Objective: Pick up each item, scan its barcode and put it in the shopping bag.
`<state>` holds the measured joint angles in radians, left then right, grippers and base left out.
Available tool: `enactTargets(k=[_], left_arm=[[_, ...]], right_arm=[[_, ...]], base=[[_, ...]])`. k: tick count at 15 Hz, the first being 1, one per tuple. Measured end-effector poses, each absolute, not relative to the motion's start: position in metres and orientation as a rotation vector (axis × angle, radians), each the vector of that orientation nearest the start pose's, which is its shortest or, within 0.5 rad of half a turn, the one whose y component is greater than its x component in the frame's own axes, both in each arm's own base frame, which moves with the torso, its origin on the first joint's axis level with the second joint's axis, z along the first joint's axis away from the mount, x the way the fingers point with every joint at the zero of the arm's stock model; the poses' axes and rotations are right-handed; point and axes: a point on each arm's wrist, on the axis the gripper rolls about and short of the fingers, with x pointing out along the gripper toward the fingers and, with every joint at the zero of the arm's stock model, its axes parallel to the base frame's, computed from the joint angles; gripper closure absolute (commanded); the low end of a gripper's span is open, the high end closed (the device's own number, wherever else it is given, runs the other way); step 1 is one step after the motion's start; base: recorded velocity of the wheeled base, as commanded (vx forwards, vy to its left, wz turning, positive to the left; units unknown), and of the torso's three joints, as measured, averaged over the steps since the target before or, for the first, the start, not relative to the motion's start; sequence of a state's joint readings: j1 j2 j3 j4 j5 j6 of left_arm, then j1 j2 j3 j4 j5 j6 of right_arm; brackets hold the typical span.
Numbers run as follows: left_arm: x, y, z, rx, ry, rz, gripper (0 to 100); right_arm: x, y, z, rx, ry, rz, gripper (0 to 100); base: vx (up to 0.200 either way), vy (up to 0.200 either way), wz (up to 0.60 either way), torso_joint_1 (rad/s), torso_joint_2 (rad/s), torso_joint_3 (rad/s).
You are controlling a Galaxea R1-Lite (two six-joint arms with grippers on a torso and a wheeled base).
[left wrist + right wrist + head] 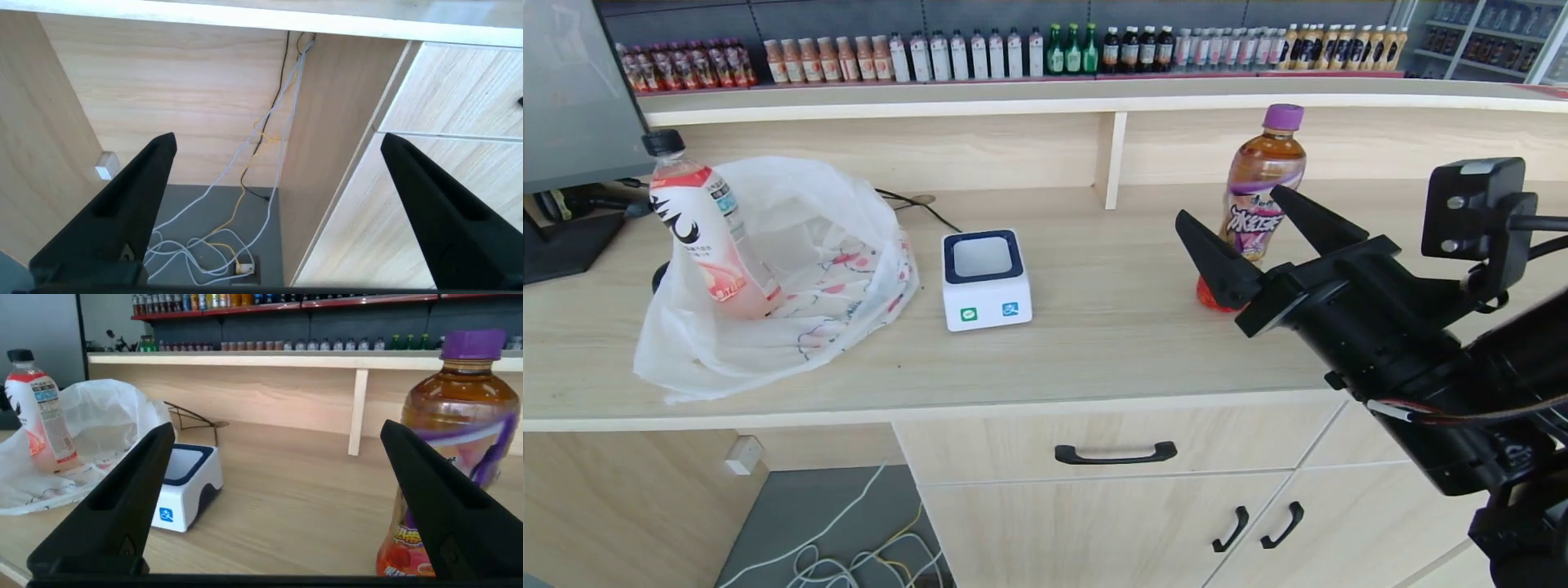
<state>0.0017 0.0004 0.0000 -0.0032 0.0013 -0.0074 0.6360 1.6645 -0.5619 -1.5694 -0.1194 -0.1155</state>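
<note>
- You are at the pick-up step for the purple-capped bottle (1262, 175). It stands upright on the right side of the table (1111, 343). The pink bottle (707, 229) already leans inside the shopping bag (849, 237) at the left.
- Your right tool (1229, 204) is spread wide and holds nothing. It is near the purple-capped bottle but not touching it.
- In the right wrist view the bottle sits ahead of the tool and off toward one finger, not centred in the gap.
- The next move likely calls for a sideways correction, then an advance until the fingers flank the body, then closing. A nudge from one finger could tip this tall bottle.
- The scanner (986, 278) sits between bottle and bag, so its window is on your way.
- Your left tool (278, 147) is spread and empty, below the table edge.
</note>
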Motion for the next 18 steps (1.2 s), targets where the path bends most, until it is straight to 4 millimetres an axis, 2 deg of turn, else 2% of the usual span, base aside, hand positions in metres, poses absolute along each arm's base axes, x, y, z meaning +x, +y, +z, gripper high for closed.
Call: enactTargets(k=[3,7,11,18], left_arm=[[-0.023,0.0,0.076,-0.007,-0.002,0.002,0],[-0.023,0.0,0.076,-0.003,-0.002,0.003,0],[-0.023,0.0,0.076,0.0,-0.002,0.002,0],[-0.023,0.0,0.076,0.0,-0.002,0.003,0]], right_arm=[[0.216,0.155,0.221,0.06,-0.459,0.479,0],[0.218,0.149,0.214,0.048,-0.433,0.448,0],[0.224,0.152,0.21,0.032,-0.372,0.431,0],[0.245,0.163,0.228,-0.014,-0.231,0.396,0]], base=[[0.0,-0.2,0.0,0.001,0.0,0.006],[0.0,0.0,0.0,0.0,0.0,0.0],[0.0,0.0,0.0,0.0,0.0,0.0],[0.0,0.0,0.0,0.0,0.0,0.0]])
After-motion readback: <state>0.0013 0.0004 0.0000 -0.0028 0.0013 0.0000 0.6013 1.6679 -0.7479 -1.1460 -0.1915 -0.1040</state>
